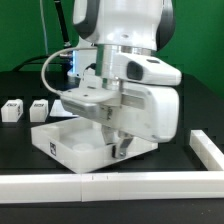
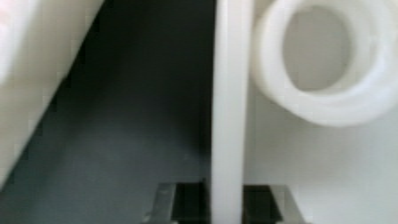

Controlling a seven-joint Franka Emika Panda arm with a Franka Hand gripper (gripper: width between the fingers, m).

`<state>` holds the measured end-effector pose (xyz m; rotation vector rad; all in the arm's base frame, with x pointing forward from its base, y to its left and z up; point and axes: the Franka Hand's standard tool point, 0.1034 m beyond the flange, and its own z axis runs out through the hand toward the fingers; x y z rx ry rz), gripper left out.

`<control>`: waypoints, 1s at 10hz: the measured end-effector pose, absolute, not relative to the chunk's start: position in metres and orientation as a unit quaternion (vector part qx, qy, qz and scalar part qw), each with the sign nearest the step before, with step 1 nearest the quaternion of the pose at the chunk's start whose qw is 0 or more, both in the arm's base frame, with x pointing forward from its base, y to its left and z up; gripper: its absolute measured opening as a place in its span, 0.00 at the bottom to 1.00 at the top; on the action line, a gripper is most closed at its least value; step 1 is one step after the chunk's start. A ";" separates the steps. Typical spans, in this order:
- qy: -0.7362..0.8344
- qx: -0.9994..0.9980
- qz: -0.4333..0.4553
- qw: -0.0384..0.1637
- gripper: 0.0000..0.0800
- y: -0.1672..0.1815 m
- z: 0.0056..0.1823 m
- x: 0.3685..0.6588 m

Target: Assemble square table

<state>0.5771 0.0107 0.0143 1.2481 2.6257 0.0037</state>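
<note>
The square table top (image 1: 62,143), a white tray with a raised rim and a black-white tag on its front wall, lies on the black table in the exterior view. My gripper (image 1: 122,149) reaches down at the middle of the top's front-right wall in the exterior view. In the wrist view the thin white rim (image 2: 231,100) runs straight between my dark fingers (image 2: 180,202), and my gripper (image 2: 222,203) is shut on it. A round corner socket (image 2: 329,60) sits just beside the rim. Two small white leg blocks (image 1: 12,108) (image 1: 39,107) stand at the exterior view's left.
A long white bar-shaped wall (image 1: 100,185) runs along the front of the table, and another stretch of it (image 1: 206,150) runs along the exterior view's right. The arm's bulky white body hides the far part of the table top.
</note>
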 end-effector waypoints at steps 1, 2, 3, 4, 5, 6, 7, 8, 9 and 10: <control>0.914 0.388 -0.001 0.114 0.09 0.023 0.012 0.575; 0.928 0.355 0.000 0.111 0.09 0.041 0.012 0.573; 0.932 0.348 -0.002 0.104 0.09 0.049 0.012 0.570; 0.941 0.321 -0.007 0.105 0.09 0.046 0.012 0.570; 0.955 0.276 -0.015 0.106 0.09 0.044 0.011 0.569; 0.962 0.249 -0.020 0.107 0.08 0.043 0.010 0.568; 0.978 0.178 -0.026 0.104 0.08 0.041 0.009 0.567; 0.987 0.129 -0.027 0.096 0.08 0.049 0.010 0.567; 0.992 0.088 -0.034 0.086 0.08 0.061 0.011 0.569; 0.994 0.056 -0.038 0.082 0.08 0.070 0.015 0.574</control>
